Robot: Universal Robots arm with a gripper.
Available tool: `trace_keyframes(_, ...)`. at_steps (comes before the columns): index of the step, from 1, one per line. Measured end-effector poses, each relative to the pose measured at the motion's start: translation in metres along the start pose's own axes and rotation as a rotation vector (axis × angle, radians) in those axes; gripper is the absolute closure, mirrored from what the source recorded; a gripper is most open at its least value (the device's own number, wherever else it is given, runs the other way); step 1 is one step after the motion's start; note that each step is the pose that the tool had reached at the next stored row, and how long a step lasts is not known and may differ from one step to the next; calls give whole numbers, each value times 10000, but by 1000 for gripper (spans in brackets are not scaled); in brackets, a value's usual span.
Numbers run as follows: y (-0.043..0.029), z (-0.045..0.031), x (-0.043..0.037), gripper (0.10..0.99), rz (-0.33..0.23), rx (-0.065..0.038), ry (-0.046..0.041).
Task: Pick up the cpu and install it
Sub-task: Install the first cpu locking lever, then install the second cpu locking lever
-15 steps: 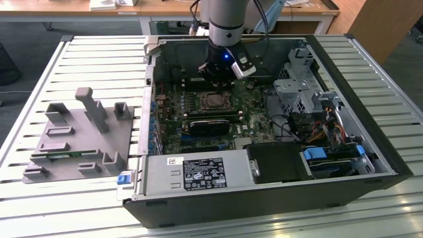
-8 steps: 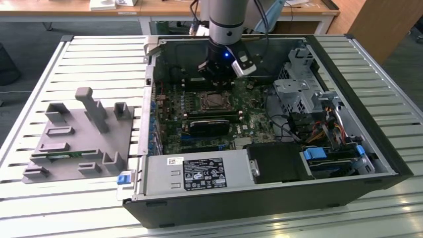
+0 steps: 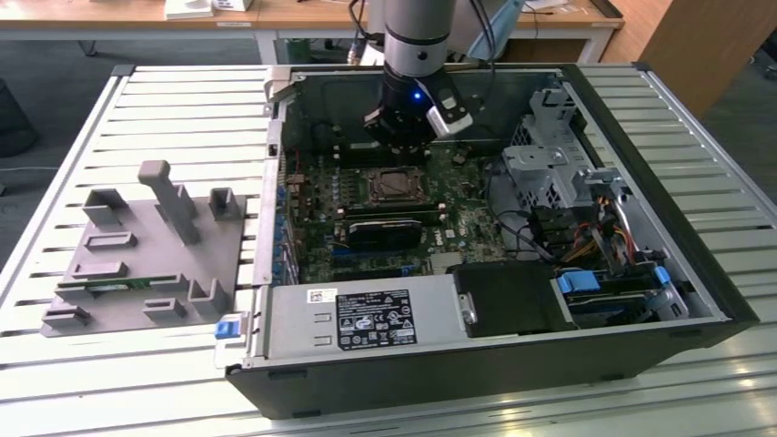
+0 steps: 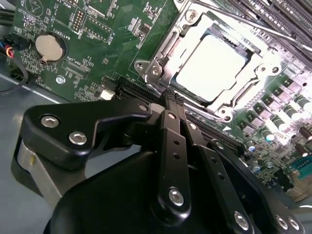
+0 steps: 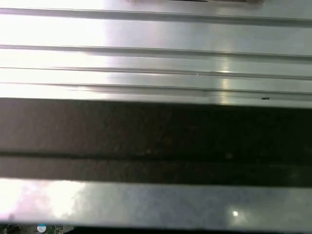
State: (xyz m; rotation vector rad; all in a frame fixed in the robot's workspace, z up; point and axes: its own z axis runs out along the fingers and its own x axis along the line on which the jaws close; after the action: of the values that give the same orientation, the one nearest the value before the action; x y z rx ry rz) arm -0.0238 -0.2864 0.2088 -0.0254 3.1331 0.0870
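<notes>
The cpu, a flat square chip with a shiny silver top, lies in the metal-framed socket on the green motherboard. The exterior view shows the cpu in the middle of the open computer case. My gripper hangs just above the board beside the socket, its black fingers pressed together with nothing between them. In the exterior view the gripper stands at the far side of the socket, a little above the cpu and not touching it.
The case walls enclose the board. A black block sits near the socket. A drive cage and cables are at the exterior view's right, and a power supply at the front. A grey fixture holds a green stick.
</notes>
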Motion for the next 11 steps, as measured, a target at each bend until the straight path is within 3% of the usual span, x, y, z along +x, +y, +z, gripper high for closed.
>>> trace_keyframes(11, -41, 3, -10, 980, -1, 4, 0)
